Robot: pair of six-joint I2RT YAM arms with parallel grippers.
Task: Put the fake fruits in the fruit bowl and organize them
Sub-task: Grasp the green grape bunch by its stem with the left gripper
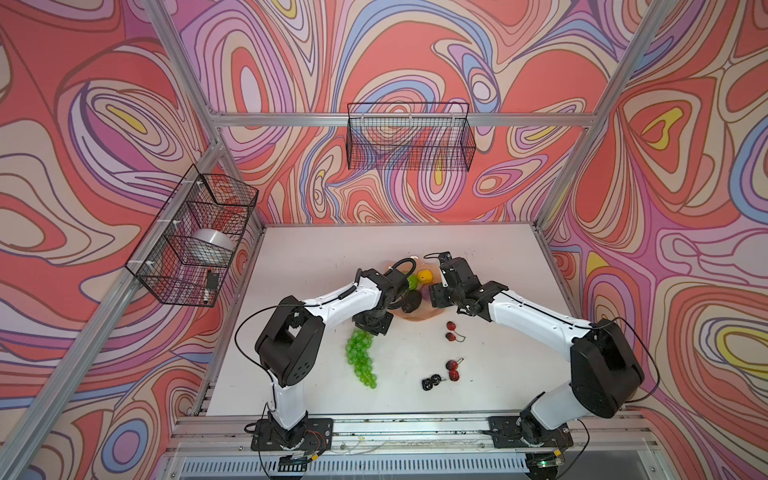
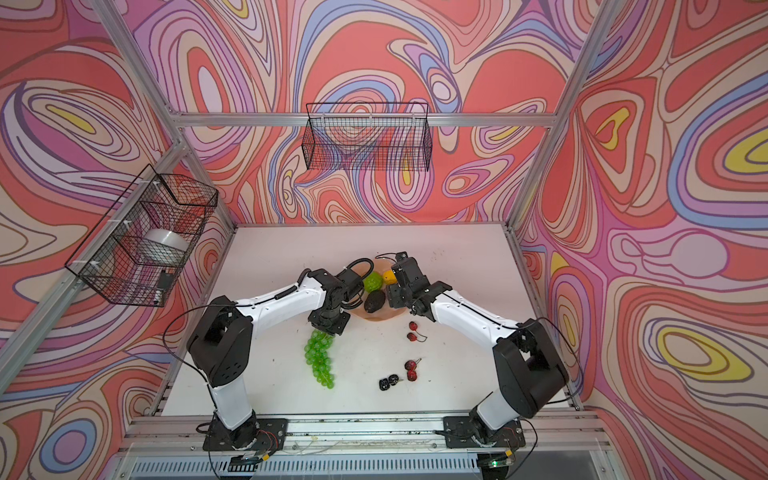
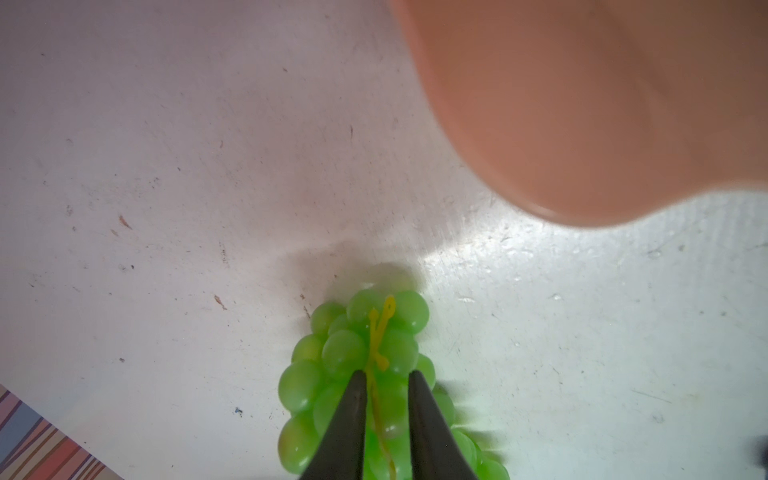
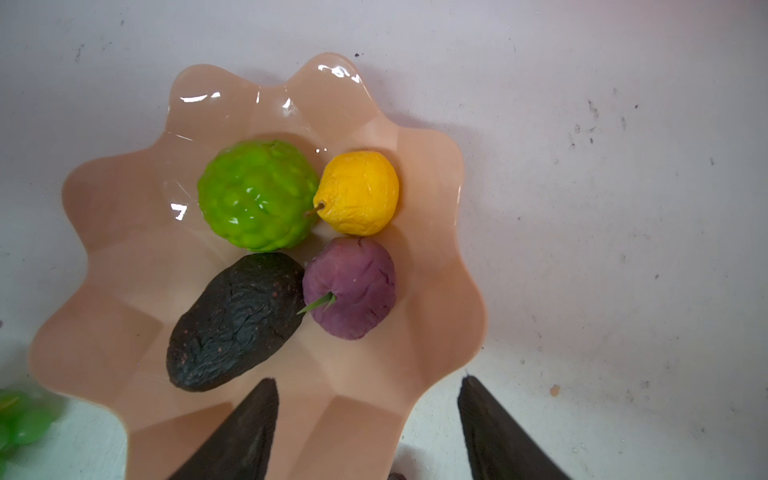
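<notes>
White worktop (image 1: 311,257): scalloped peach-pink plastic bowl (image 4: 124,332) holds bumpy lime-green ball (image 4: 255,195), dark avocado (image 4: 232,324), purple ball (image 4: 351,286), yellow pear-like fruit (image 4: 359,193), right gripper (image 4: 368,379) jaws open, empty above it; green plastic grape bunch (image 1: 359,357) near bowl, left gripper (image 3: 387,374) jaws pinching its stem end; red cherry pairs (image 1: 451,331), black berry pair (image 1: 431,381) yet to go.

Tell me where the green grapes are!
In both top views the green grapes lie on the table, left of the middle, in front of the pink bowl, with the left gripper at their stem end.
</notes>
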